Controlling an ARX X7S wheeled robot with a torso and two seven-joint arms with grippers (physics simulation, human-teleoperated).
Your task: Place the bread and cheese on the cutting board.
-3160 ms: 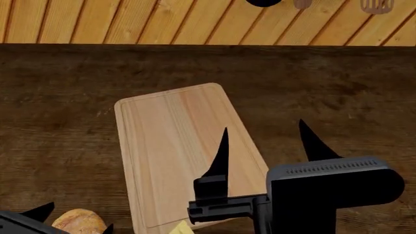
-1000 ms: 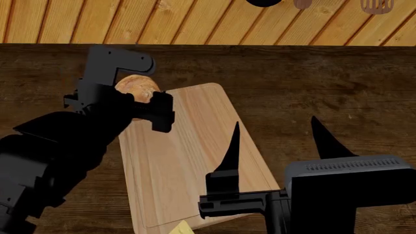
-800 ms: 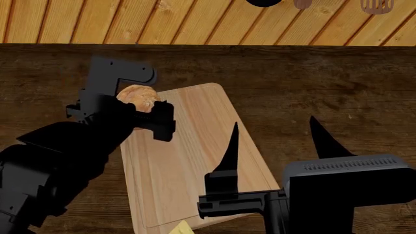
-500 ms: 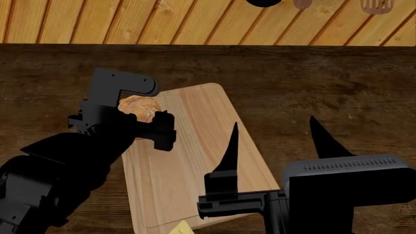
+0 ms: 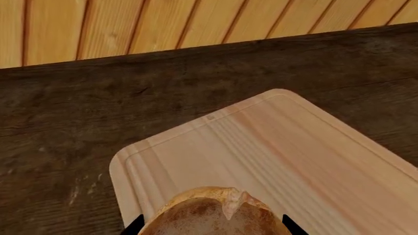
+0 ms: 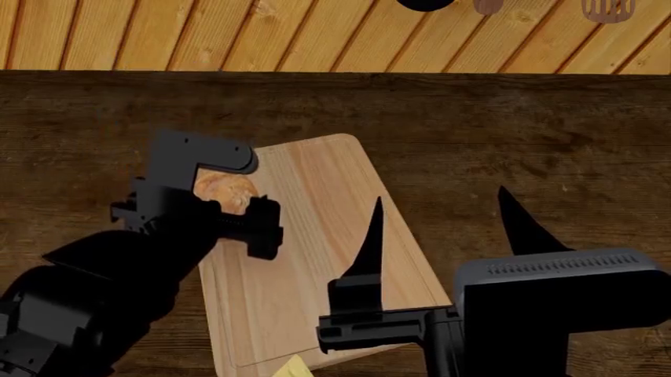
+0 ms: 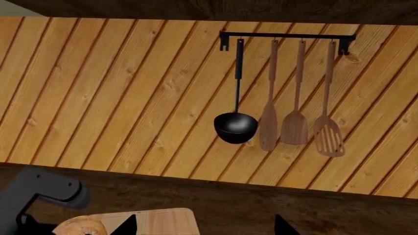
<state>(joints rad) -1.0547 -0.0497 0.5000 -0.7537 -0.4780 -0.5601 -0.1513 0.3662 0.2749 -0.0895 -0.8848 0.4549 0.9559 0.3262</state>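
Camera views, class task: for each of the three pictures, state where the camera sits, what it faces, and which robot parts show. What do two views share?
Head view: looks down on the cutting board; left pincer holds the bread, right pincer open.
Left wrist view: faces the bread over the board; fingertips show.
Right wrist view: faces the wall's ladle.
All three views share the bread.
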